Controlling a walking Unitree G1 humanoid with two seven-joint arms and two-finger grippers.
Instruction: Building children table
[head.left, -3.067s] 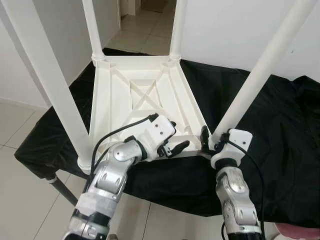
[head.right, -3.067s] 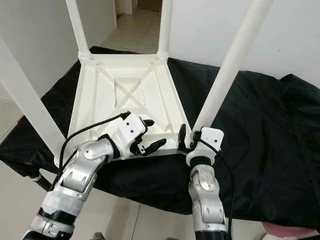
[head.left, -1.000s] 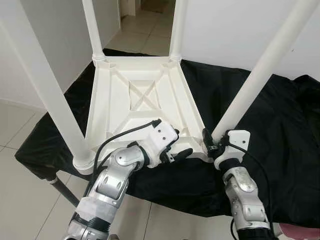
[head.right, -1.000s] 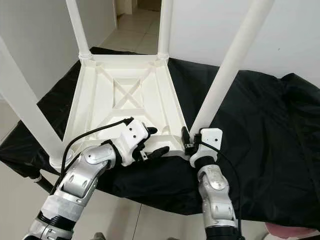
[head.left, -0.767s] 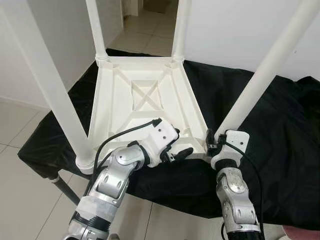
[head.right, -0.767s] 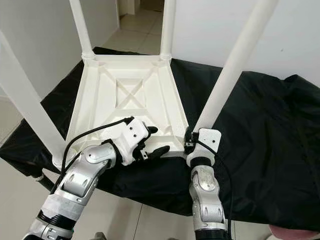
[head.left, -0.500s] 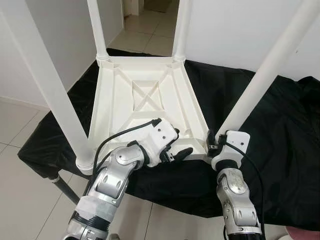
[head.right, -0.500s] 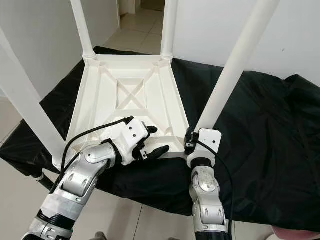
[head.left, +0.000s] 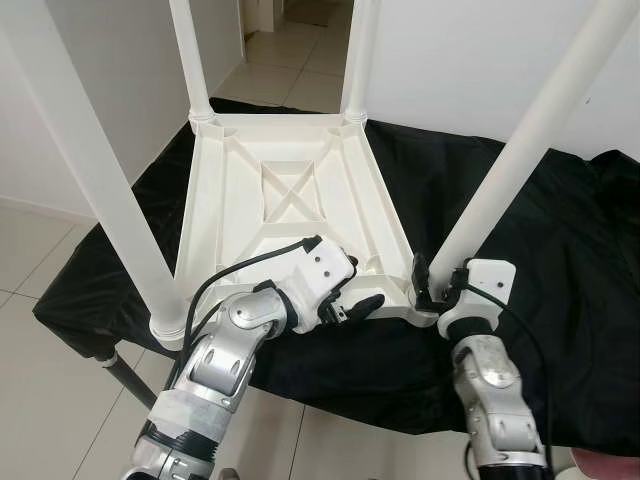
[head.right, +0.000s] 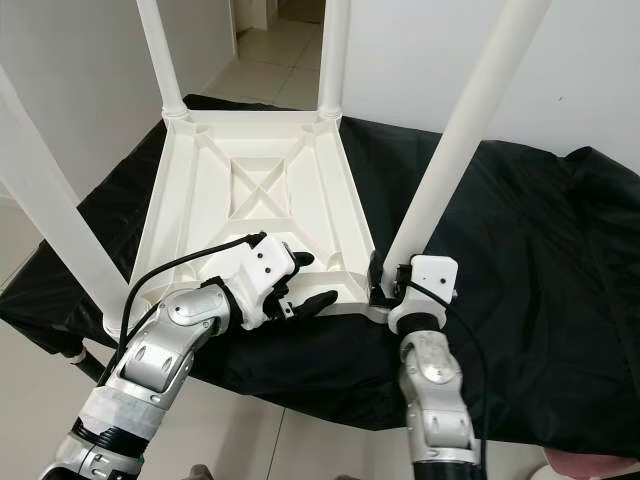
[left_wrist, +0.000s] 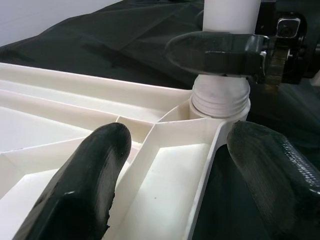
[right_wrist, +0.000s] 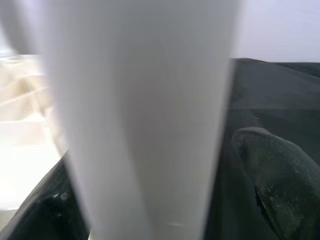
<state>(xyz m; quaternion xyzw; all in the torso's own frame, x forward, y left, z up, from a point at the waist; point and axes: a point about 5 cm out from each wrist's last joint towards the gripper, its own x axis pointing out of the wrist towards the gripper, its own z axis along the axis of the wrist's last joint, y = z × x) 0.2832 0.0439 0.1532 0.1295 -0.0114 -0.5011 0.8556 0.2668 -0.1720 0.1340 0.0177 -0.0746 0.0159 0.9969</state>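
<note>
A white children's table (head.left: 290, 190) lies upside down on a black cloth (head.left: 560, 230), its four legs pointing up. My left gripper (head.left: 352, 290) is at the near rim, one finger inside the underside ribs (left_wrist: 90, 185) and one outside (left_wrist: 270, 175), shut on the rim. My right gripper (head.left: 435, 285) is at the base of the near-right leg (head.left: 510, 160). There it is shut on the leg just above the threaded socket (left_wrist: 220, 100). That leg (right_wrist: 145, 115) stands between the right fingers (right_wrist: 272, 180).
The near-left leg (head.left: 100, 170) rises close to my left arm. Two far legs (head.left: 188, 60) stand at the back corners. The cloth covers a low stand with tiled floor (head.left: 40, 270) around it. White walls are close behind, and a doorway opens at the back.
My right forearm and wrist have shifted a little to the right at the leg's base. The left gripper stays on the rim. The view has swayed slightly.
</note>
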